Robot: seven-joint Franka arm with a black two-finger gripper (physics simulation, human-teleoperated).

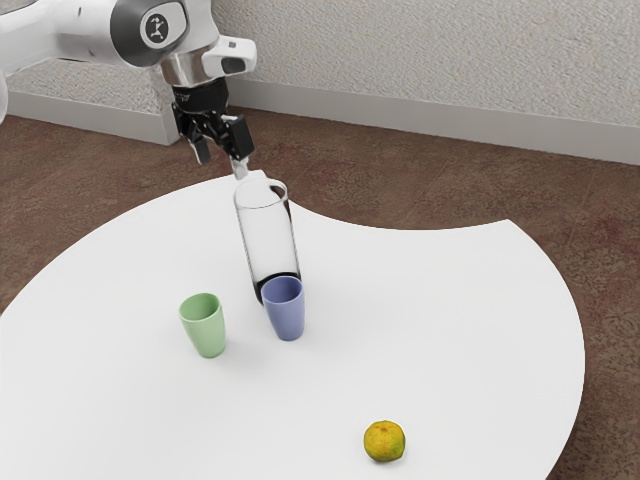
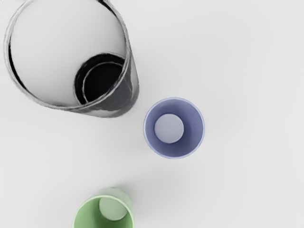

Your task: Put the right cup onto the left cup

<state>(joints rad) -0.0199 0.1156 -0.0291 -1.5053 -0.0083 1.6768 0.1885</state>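
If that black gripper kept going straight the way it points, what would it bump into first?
The gripper points down, so probably the white tabletop, somewhere around the cups. Depth is hard to judge, though: it might clip the green cup or tall glass first.

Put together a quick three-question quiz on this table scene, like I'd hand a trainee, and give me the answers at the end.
1. True or false: the tapered, smooth green cup and the tapered, smooth blue cup stand apart on the white table.
2. Which is nearest the tall, clear glass vessel: (a) the green cup, (b) the blue cup, or (c) the round yellow fruit?
3. Fill in one word, open or shut: the black two-finger end effector is ____.

Key: 1. true; 2. b; 3. open
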